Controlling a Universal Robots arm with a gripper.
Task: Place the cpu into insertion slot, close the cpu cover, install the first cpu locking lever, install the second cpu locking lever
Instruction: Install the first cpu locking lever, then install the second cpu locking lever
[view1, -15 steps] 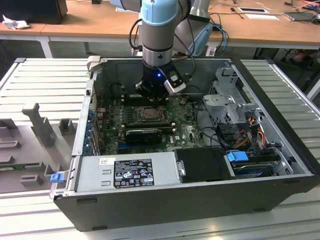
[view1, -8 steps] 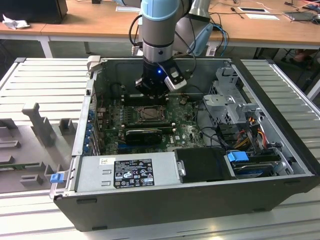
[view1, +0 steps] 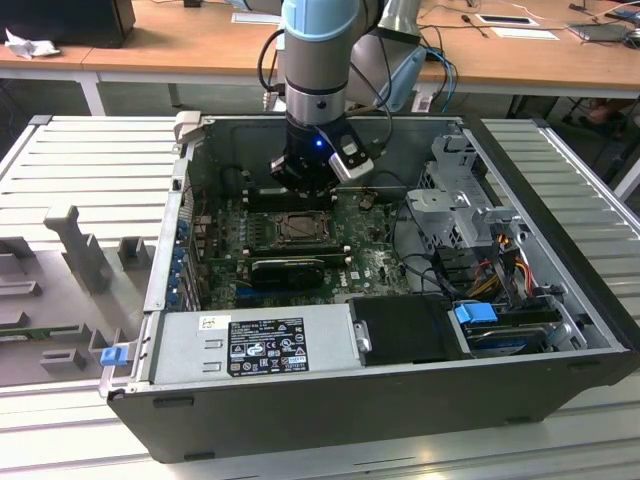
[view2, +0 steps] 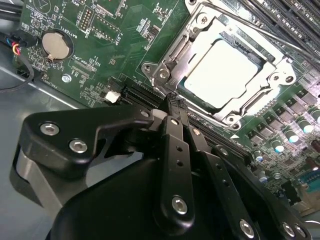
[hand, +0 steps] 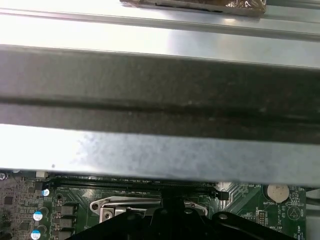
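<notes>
Exterior view: one arm reaches down into an open computer case lying on its side on a ribbed grey table. The gripper hangs low over the green motherboard, just behind the socket as seen from this camera. The socket sits approx. mid-board, with a long black card just in front of it. Power supply lies along the case's near wall; drive cage and cables are at the exterior view's right. A wooden desk stands behind.

Second wrist view: the gripper's fingers are pressed together, tips meeting, nothing between them. Tips stand just beside the socket's edge, at the corner of the metal frame; contact w/ the frame cannot be judged. The cpu, pale and flat, lies seated in the socket. The cover frame lies down around the chip, which shows through its square cut-out. A thin lever rod runs along one side of the socket. A coin battery sits on the board, well apart from the socket.

First wrist view: a grey case wall is close to the lens. Below it, part of the socket's metal frame and the green board show; blue-topped capacitors stand near the frame.
</notes>
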